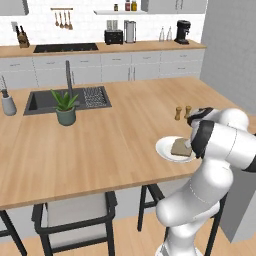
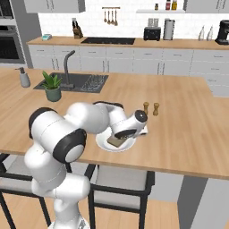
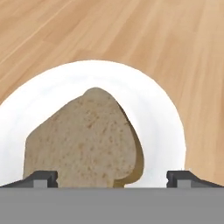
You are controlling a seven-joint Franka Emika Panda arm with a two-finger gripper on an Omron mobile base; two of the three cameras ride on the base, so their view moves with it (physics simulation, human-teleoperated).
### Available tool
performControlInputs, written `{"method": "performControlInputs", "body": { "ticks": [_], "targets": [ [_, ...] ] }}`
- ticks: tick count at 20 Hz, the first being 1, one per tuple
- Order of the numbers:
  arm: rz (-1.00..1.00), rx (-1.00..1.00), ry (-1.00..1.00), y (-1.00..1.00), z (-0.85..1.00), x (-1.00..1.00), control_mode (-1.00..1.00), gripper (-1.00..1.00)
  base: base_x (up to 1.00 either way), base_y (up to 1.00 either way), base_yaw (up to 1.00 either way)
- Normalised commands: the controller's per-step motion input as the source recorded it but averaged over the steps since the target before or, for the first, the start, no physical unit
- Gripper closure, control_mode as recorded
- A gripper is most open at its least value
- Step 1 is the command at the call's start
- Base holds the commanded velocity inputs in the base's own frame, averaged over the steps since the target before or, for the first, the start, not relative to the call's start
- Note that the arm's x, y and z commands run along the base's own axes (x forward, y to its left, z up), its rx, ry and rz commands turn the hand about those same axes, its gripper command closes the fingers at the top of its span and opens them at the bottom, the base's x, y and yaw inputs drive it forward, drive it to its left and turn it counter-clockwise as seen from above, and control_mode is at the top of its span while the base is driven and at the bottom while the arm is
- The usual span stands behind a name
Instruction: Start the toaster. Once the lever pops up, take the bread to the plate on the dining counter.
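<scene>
One slice of bread [image 3: 85,142] lies tilted on the plate [image 3: 159,113], lower centre of the hand view; gripper [image 3: 112,178] fingers spread wide, pinching nothing.

The dining counter [image 1: 115,135] carries the plate [image 1: 165,148], a potted plant [image 1: 65,107] and two small shakers [image 1: 182,112].

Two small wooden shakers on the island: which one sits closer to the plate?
The left shaker, as seen from the left base view; it stands nearer the plate than its twin beside it.
</scene>
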Motion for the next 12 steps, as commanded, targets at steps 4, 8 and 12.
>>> {"method": "performControlInputs", "body": {
  "ticks": [4, 8, 12],
  "targets": [
    [0.0, -0.14, 0.01, -0.08, 0.05, 0.03, -1.0, -1.0, 0.0, 0.0, 0.0],
    [0.0, -0.13, 0.0, -0.08, 0.06, 0.0, -1.0, -1.0, 0.0, 0.0, 0.0],
    [-0.01, -0.06, 0.0, 0.11, 0.46, -0.13, -1.0, -1.0, 0.0, 0.0, 0.0]
  ]
}}
